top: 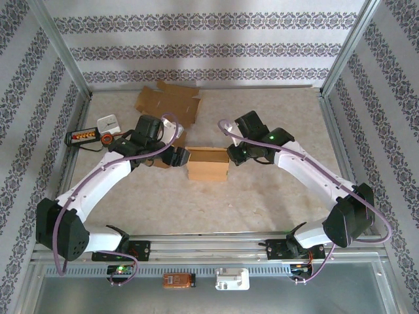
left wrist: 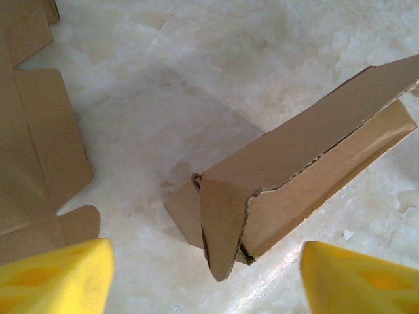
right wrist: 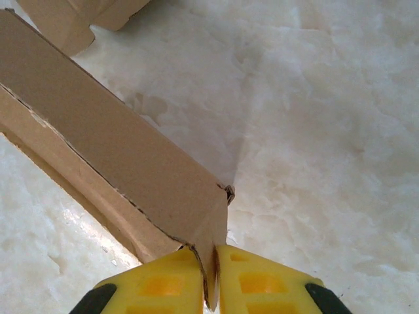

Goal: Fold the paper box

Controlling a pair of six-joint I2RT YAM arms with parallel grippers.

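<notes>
Box (top: 208,163) is sitting mid-table (top: 262,203), its long side running left to right, one gripper at each end. From above its open top is looking darker than the front wall; I cannot tell how far the flaps are folded in.

Left gripper (top: 178,157) is hovering at the box's left end. On the left wrist camera its yellow pads (left wrist: 55,278) are standing wide apart, one in each lower corner of the frame, with nothing touching either. The box (left wrist: 294,176) is lying ahead of the open gap, tilted across the frame. A bent end flap with a wavy cut edge is sticking out toward the camera. This gripper is holding nothing.

Right gripper (top: 232,154) is pressing in at the box's right end. On the right wrist camera its fingers (right wrist: 157,288) are standing almost together, pinching a thin cardboard edge at the box's (right wrist: 118,163) near corner. The sheet is running straight down into the narrow slit between the pads, so this gripper is gripping the box by one wall's thickness.

Flat cardboard (top: 168,104) is lying at the back of the table, well apart from the box, behind the left gripper. Part of it is showing along the left of the left wrist view (left wrist: 39,131). A white square (top: 109,123) and a black bar with coloured dots (top: 84,136) are lying near the left wall.
</notes>
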